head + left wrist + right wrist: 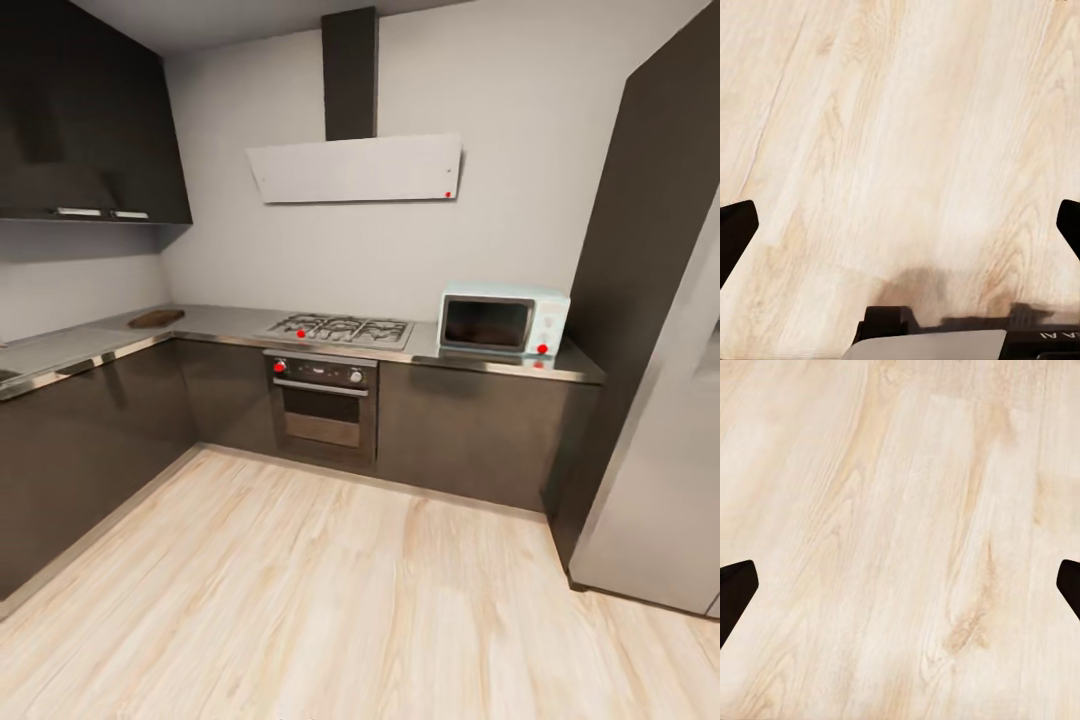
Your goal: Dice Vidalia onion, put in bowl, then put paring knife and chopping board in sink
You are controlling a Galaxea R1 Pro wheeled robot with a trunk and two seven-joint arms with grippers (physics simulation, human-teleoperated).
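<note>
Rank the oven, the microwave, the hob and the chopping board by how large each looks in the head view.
1. Oven
2. Microwave
3. Hob
4. Chopping board, though it lies farthest from the camera.

Worktop [215, 322]: long grey reflective surface, L-shaped, running from 9 o'clock edge of head view into far corner, then toward 3 o'clock; dark grey cabinet fronts below.

Chopping board [156, 319]: brown wooden board, rounded outline, lying flat on worktop near corner, at about 10 o'clock from picture centre; handle slot too small to tell.

Sink [6, 376]: only sliver of darker recess at 9 o'clock edge of worktop; basin, tap hidden beyond frame.
</note>
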